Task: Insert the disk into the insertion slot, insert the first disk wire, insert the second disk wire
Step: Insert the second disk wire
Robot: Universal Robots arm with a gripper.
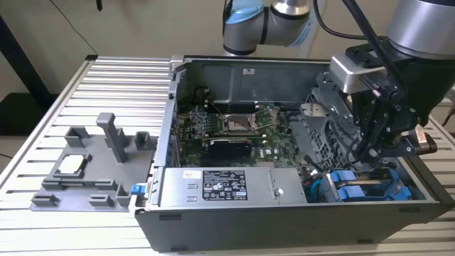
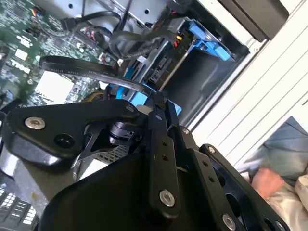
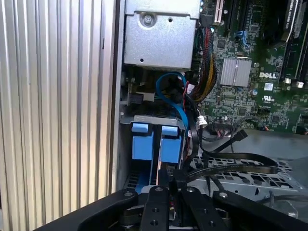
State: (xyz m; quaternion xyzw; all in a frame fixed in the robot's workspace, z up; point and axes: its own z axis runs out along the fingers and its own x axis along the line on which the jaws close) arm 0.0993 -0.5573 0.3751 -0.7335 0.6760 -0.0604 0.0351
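Note:
Two blue end tabs (image 3: 142, 142) (image 3: 171, 143) stand side by side in the grey metal insertion slot (image 3: 154, 120); the disk is one of these drives, and I cannot tell which. The same tabs (image 1: 348, 185) show at the case's near corner on the exterior view's right. My gripper (image 3: 166, 174) is just off the tabs, about level with the gap between them, fingers closed on the end of a flat black cable. It hangs inside the case (image 1: 366, 154) above the tabs. A blue wire (image 3: 168, 91) loops behind the slot. The flat black cable (image 3: 240, 164) runs into the fingertips.
The open case holds a green motherboard (image 1: 235, 125), a labelled power supply (image 1: 220, 186) and a taller perforated cage (image 1: 327, 122). A grey parts fixture (image 1: 85, 170) sits on the slatted table at the exterior view's left. A person's hand (image 2: 264, 183) rests outside the case.

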